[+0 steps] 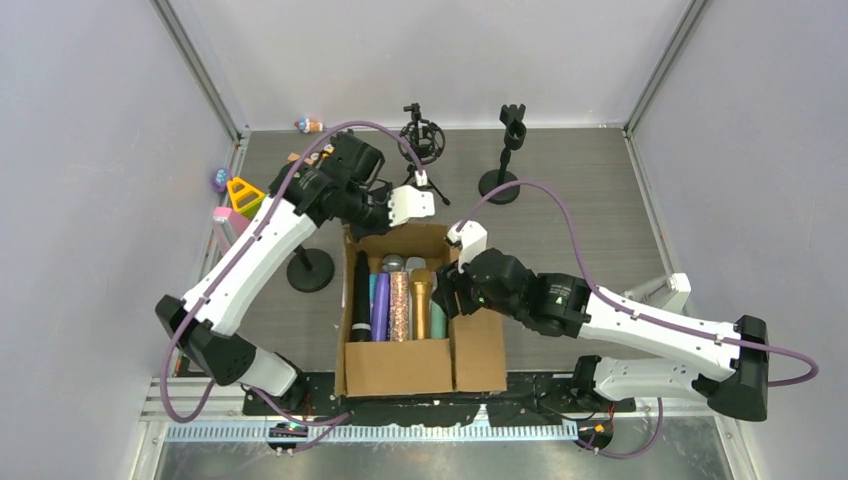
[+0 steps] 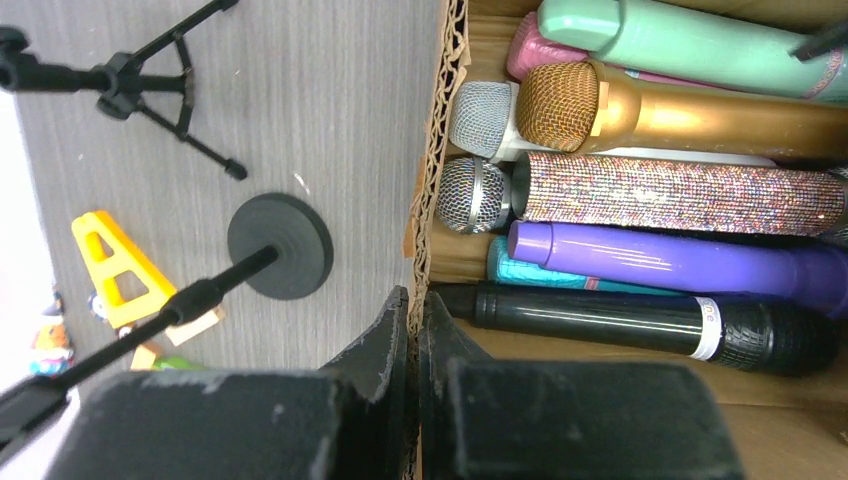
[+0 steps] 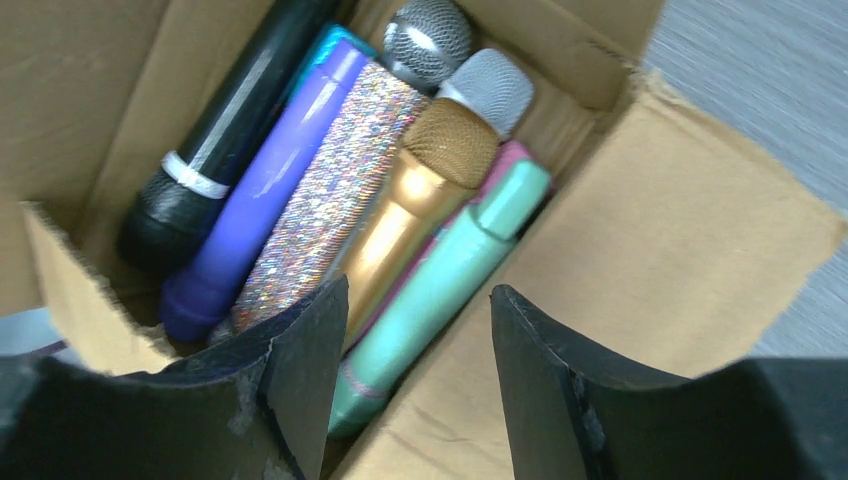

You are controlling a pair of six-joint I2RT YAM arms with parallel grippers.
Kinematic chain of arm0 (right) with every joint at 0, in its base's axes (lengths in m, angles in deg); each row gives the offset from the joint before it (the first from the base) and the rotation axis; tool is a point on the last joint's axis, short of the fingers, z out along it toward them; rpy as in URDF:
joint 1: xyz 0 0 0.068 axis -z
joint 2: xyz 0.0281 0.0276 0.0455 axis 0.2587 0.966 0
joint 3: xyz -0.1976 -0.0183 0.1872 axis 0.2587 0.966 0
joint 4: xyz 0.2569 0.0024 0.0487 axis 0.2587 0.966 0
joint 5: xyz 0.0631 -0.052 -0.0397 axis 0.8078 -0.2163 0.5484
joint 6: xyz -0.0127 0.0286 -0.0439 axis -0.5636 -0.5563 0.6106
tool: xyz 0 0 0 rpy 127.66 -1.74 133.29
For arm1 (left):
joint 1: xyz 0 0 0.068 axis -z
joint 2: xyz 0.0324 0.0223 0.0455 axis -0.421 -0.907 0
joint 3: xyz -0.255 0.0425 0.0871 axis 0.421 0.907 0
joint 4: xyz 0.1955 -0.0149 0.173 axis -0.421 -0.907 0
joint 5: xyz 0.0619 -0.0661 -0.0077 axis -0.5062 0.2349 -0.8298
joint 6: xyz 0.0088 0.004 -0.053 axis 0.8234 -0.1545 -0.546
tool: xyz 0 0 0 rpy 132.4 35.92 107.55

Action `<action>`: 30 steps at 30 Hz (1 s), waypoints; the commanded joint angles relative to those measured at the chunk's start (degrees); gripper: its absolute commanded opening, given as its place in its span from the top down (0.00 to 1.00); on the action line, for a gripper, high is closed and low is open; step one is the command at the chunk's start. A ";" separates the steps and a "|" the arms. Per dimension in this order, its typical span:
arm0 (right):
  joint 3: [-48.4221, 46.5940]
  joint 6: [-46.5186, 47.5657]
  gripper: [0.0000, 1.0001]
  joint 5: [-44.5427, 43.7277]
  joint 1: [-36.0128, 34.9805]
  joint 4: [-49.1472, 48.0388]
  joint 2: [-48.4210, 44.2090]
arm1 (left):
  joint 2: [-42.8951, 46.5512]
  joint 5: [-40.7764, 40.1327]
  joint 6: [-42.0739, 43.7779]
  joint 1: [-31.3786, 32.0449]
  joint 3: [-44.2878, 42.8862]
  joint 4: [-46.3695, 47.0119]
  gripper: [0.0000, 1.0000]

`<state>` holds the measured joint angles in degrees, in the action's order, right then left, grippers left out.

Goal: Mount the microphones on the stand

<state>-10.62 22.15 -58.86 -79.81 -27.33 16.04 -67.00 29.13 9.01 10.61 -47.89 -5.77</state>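
An open cardboard box (image 1: pixel 480 350) in the middle of the table holds several microphones side by side. In the left wrist view they are mint green (image 2: pixel 700 45), pink (image 2: pixel 535 55), gold (image 2: pixel 680 115), white (image 2: pixel 480 115), silver-glitter (image 2: pixel 680 195), purple (image 2: pixel 670 262), cyan (image 2: pixel 540 272) and black (image 2: pixel 640 325). My left gripper (image 1: pixel 385 225) (image 2: pixel 415 310) is shut on the box's far wall (image 2: pixel 435 150) near its left corner. My right gripper (image 1: pixel 445 297) (image 3: pixel 415 310) is open and empty, just above the mint green microphone (image 3: pixel 450 270). Round-base stands (image 1: pixel 310 268) (image 1: pixel 505 150) and a tripod stand (image 1: pixel 423 140) hold no microphone.
A yellow triangle toy (image 1: pixel 243 195), a pink block (image 1: pixel 225 215) and small figures (image 1: pixel 310 125) lie along the left and far edges. Grey walls close in the table on three sides. Purple cables loop over both arms.
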 commanded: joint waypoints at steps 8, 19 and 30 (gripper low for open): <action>-6.54 4.54 0.39 6.54 -11.13 -10.51 7.97 | 11.73 -2.84 -4.72 -0.34 3.08 2.51 1.00; -4.01 0.35 0.45 12.77 -16.03 -15.06 12.43 | 13.83 -3.50 -5.04 -0.29 5.80 5.42 1.00; -3.71 -7.10 0.59 2.88 -30.02 -7.53 6.16 | 13.97 -5.75 -3.86 -0.32 7.00 6.49 1.00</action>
<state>-14.40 19.83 -50.32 -103.68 -38.52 25.35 -55.42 23.76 4.53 10.43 -40.19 -3.30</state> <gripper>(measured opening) 0.426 0.009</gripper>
